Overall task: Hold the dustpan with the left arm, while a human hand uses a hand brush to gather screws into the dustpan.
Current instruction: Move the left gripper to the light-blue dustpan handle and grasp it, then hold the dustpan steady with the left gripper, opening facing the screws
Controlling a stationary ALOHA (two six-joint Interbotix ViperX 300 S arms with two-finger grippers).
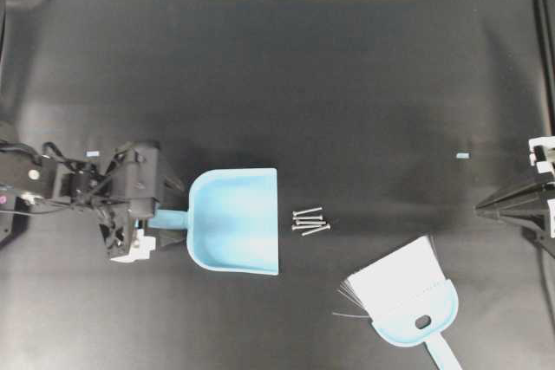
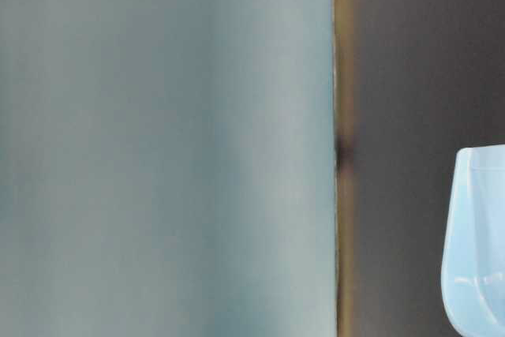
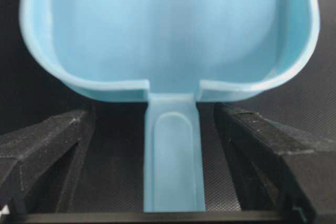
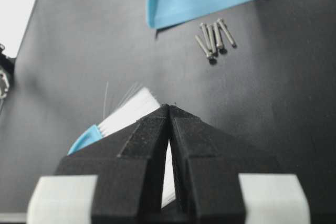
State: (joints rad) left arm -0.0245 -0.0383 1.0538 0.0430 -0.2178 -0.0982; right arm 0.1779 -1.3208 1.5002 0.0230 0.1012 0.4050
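The light blue dustpan (image 1: 238, 218) lies flat on the black table, its mouth facing right and its handle (image 3: 173, 161) pointing left. My left gripper (image 1: 169, 214) is open, a finger on each side of the handle with a gap on both sides, so nothing touches. Several silver screws (image 1: 310, 221) lie bunched just right of the pan's mouth. The hand brush (image 1: 408, 296) rests at the lower right, white bristles toward the screws. My right gripper (image 1: 481, 207) is shut and empty at the right edge, above the brush (image 4: 128, 109). The human hand is out of view.
Two small blue tape marks (image 1: 93, 154) (image 1: 461, 155) sit on the table. The table-level view is mostly filled by a blurred teal surface (image 2: 158, 147), with the pan's edge (image 2: 477, 250) at its right.
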